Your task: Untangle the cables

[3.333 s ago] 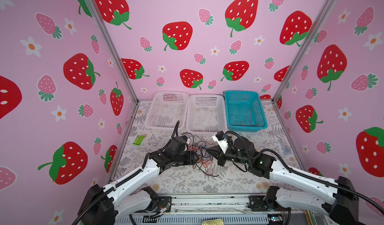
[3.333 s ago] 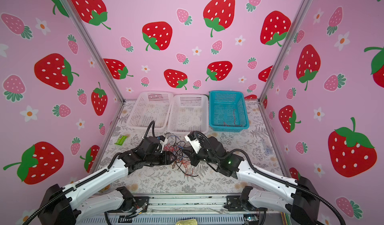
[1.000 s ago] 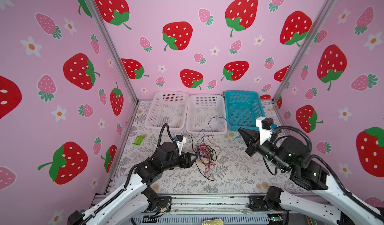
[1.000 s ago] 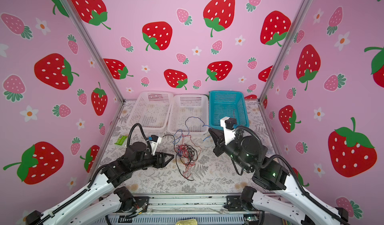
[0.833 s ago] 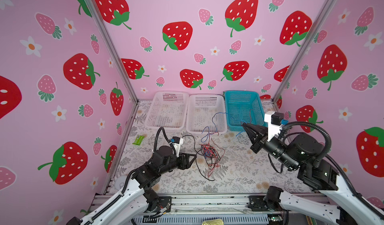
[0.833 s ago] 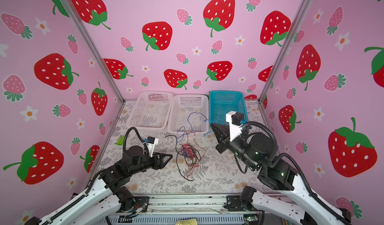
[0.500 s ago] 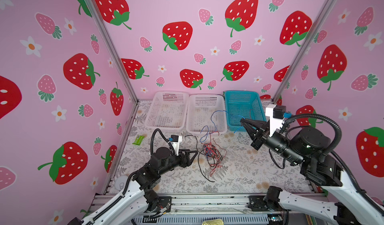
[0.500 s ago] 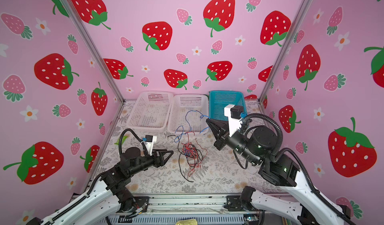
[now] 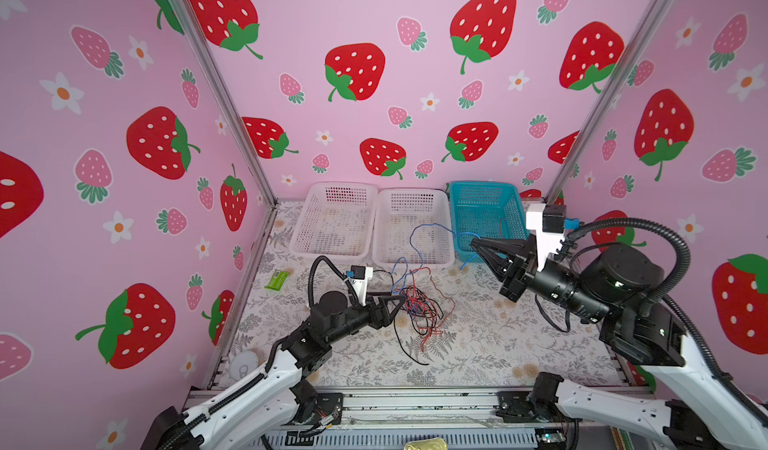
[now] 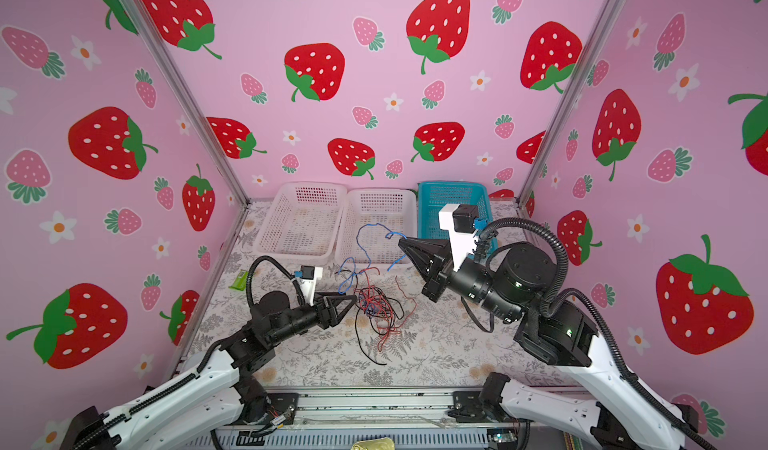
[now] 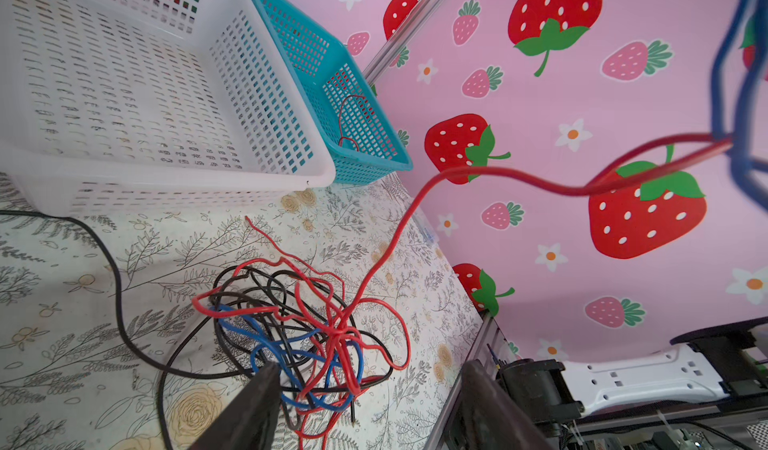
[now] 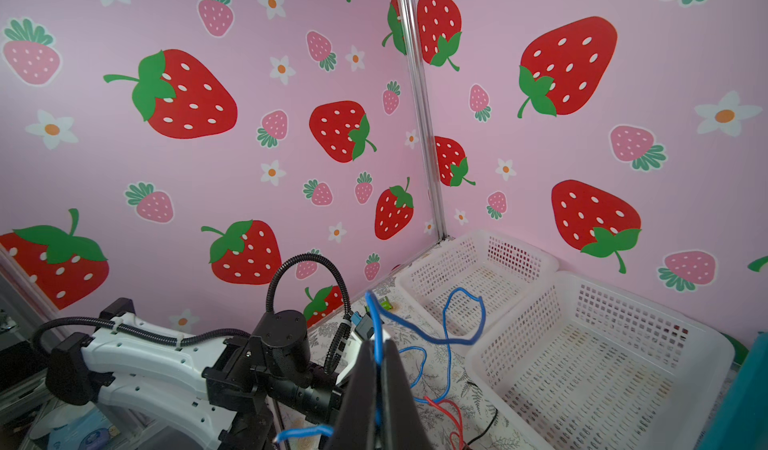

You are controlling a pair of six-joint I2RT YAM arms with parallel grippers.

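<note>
A tangle of red, black and blue cables (image 9: 419, 308) (image 10: 378, 306) (image 11: 307, 327) lies mid-table. My left gripper (image 9: 397, 308) (image 10: 347, 308) (image 11: 370, 375) is open in the air above the tangle's left edge, and the nearest loops lie below its fingers (image 11: 257, 402). My right gripper (image 9: 473, 242) (image 10: 402, 242) (image 12: 379, 348) is raised in front of the teal basket and is shut on a blue cable (image 9: 415, 235) (image 10: 365, 235) (image 12: 457, 335). That cable loops in the air and runs down into the tangle. A red cable (image 11: 498, 173) rises from the tangle with it.
Two white baskets (image 9: 332, 248) (image 9: 411, 256) and a teal basket (image 9: 461, 219) stand in a row at the back; a red cable (image 11: 349, 119) lies in the teal one. A green packet (image 9: 277, 279) lies at the left, and a white disc (image 9: 243, 364) sits near the front left corner.
My right gripper has risen and moved back toward the teal basket, drawing the blue cable up out of the tangle. My left gripper has stayed open beside the tangle.
</note>
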